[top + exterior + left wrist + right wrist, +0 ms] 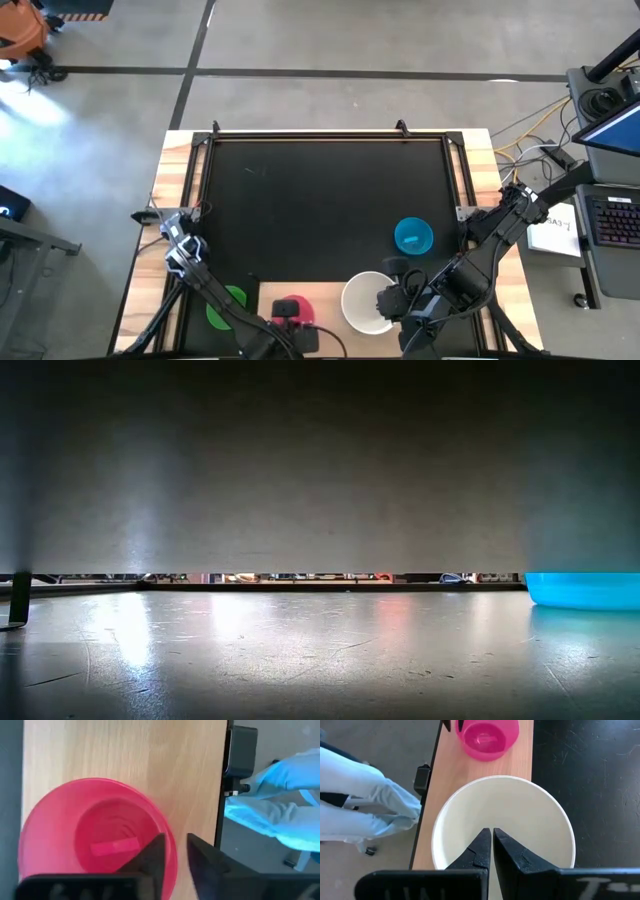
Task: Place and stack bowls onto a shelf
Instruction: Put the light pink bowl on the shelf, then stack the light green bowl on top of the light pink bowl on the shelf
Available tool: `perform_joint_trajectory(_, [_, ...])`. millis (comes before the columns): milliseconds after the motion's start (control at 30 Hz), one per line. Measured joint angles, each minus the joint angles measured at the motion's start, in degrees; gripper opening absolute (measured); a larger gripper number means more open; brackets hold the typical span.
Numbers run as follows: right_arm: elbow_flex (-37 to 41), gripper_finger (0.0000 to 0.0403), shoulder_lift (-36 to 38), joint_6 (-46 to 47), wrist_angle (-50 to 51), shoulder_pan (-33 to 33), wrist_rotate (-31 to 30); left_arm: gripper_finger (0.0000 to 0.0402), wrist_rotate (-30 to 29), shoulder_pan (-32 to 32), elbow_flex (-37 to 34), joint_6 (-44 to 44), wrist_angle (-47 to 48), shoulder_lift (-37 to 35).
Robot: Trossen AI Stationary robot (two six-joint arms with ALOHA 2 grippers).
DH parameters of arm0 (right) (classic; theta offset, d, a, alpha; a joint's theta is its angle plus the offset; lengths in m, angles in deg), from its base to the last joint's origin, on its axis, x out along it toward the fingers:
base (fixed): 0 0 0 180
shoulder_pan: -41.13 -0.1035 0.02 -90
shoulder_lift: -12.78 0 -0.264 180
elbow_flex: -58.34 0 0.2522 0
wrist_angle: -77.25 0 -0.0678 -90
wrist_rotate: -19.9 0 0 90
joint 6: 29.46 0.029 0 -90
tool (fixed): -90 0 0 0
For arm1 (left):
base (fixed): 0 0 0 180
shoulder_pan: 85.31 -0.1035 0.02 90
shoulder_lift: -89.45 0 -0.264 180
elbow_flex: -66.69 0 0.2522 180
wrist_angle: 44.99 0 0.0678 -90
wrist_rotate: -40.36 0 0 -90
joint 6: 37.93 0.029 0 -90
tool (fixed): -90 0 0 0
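Observation:
A magenta bowl (pixel 95 840) (pixel 290 306) sits upright on the light-wood shelf (pixel 125 750) at the table's near edge. My left gripper (pixel 176 840) is open, one finger inside the bowl's rim and one outside, with wood showing in the gap. A large white bowl (pixel 505 815) (pixel 366 300) lies right of it. My right gripper (pixel 491 832) is shut and points down into that bowl. A green bowl (pixel 228 306) lies left of the magenta one. A cyan bowl (pixel 413 237) (pixel 585 589) stands on the black mat. My right gripper comes from above with its shut fingertips (pixel 482 842) over the inside of the white bowl, near the bowl's right side. I cannot tell whether they touch it.
A person's light-blue trouser legs show just beyond the table's near edge. The black mat (pixel 320 200) spreads free behind the bowls. A black bracket (pixel 240 750) stands at the shelf's edge. A grey surface (pixel 320 460) blocks most of the low view.

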Motion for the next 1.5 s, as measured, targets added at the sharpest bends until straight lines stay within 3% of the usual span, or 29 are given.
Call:
perform_joint_trajectory(100, [0.0,0.0009,0.0,0.0,0.0,0.0,0.0,0.0120,-0.9,0.0,2.2,2.2,1.9,-0.1])
perform_joint_trajectory(267, [0.0,0.0009,0.0,0.0,0.0,0.0,0.0,0.0183,-7.2,1.2,8.8,3.0,7.4,-0.1])
perform_joint_trajectory(400, [0.0,0.0009,0.0,0.0,-0.1,0.0,0.0,0.0202,-15.0,2.9,8.7,-2.4,14.4,-1.8])
perform_joint_trajectory(500, [0.0,0.0009,0.0,0.0,-0.3,0.0,0.0,0.0205,-17.9,3.5,8.7,-6.6,19.3,-2.9])
perform_joint_trajectory(633, [0.0,0.0009,0.0,0.0,-0.3,0.0,0.0,0.0206,-20.4,5.1,6.3,-7.7,18.9,-8.7])
perform_joint_trajectory(733, [0.0,0.0009,0.0,0.0,-0.4,0.0,0.0,0.0206,-21.4,6.2,-0.4,-11.9,19.0,-16.1])
perform_joint_trajectory(833, [0.0,0.0009,0.0,0.0,-0.6,0.0,0.0,0.0206,-19.7,6.5,-11.6,-18.2,18.9,-24.6])
perform_joint_trajectory(967, [0.0,0.0009,0.0,0.0,-1.4,0.0,0.0,0.0206,-12.5,8.1,-26.6,-27.8,17.9,-36.3])
perform_joint_trajectory(1100, [0.0,0.0009,0.0,0.0,-1.6,0.0,0.0,0.0206,-6.7,11.9,-38.7,-37.9,10.8,-43.0])
perform_joint_trajectory(1300, [0.0,0.0009,0.0,0.0,-1.7,0.0,0.0,0.0206,-4.4,19.4,-51.4,-48.7,-2.5,-45.5])
perform_joint_trajectory(1500, [0.0,0.0009,0.0,0.0,-1.7,0.0,0.0,0.0206,1.1,22.1,-59.1,-50.4,-13.7,-42.4])
